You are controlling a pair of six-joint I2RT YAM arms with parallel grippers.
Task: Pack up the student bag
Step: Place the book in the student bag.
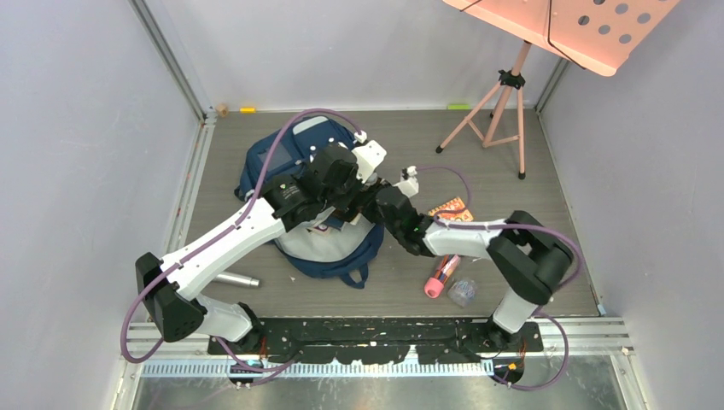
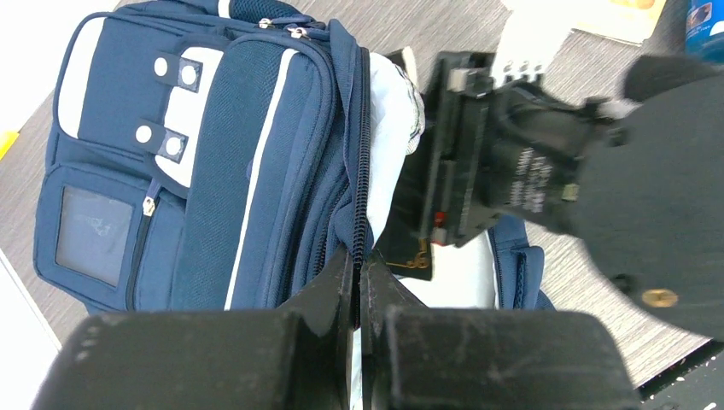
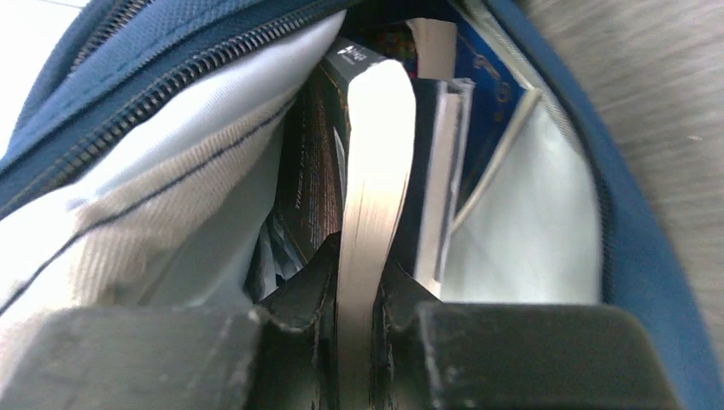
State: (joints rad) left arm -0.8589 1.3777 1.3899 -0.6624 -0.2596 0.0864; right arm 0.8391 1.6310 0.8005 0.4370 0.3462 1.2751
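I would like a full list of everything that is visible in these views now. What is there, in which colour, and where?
student bag: one, navy blue with pale stripes, open, middle of the table
book: one, dark cover, pale pages, in the bag's opening
second book: one, dark cover, beside it in the bag
music stand: one, pink, far right
metal cylinder: one, silver, near the left arm
tube: one, pink, near right
booklet: one, orange, right of the bag
yellow piece: one, far edge
green piece: one, far edge
left hand: black, shut on the bag's zip edge
right hand: black, shut on the book
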